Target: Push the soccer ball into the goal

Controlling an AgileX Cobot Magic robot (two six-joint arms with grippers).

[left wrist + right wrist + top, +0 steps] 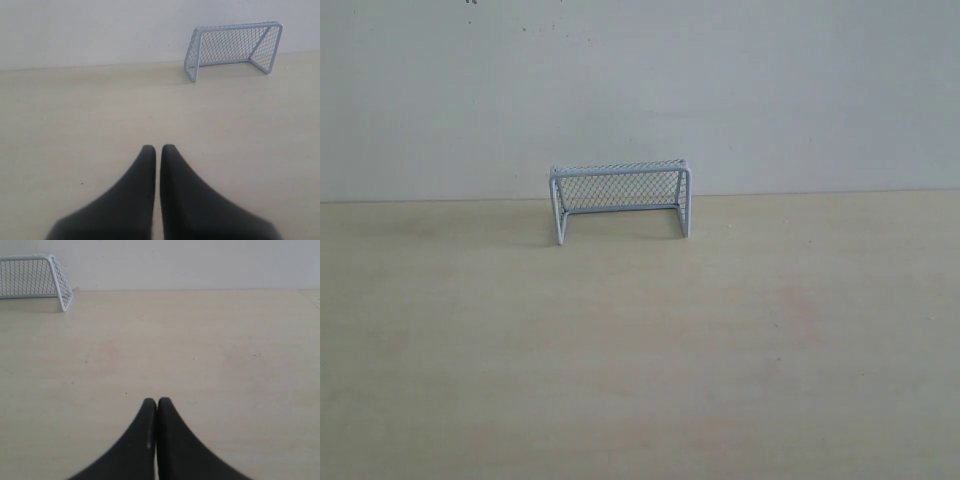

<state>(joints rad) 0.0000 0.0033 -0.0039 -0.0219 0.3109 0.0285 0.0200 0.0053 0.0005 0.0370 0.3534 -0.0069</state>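
The goal (620,190) stands upright just above the middle of the exterior view, on the far strip of the pale wooden worktop (640,350), close to where it meets the plain light wall (640,80). Its long axis runs across the frame from left to right, roughly along the line of the wall. The open mouth faces the lower edge of the frame, towards the camera, and the mesh back is turned to the wall. The foot of its left post sits a touch lower in the frame than the foot of the right post, so the mouth is turned very slightly off square. The frame is light grey tube with fine mesh over the top, back and sides.

In the left wrist view the goal (232,45) lies well ahead of the left gripper (158,150) and off to one side, seen at an angle so that one side panel shows. The black fingers (145,170) are nearly together, with only a thin slit of worktop between them, and they grip nothing.

In the right wrist view only part of the goal (35,277) shows, far ahead of the right gripper (157,402) and cut off by the edge of the picture. These fingers (170,425) are pressed together along their length, with nothing between them.
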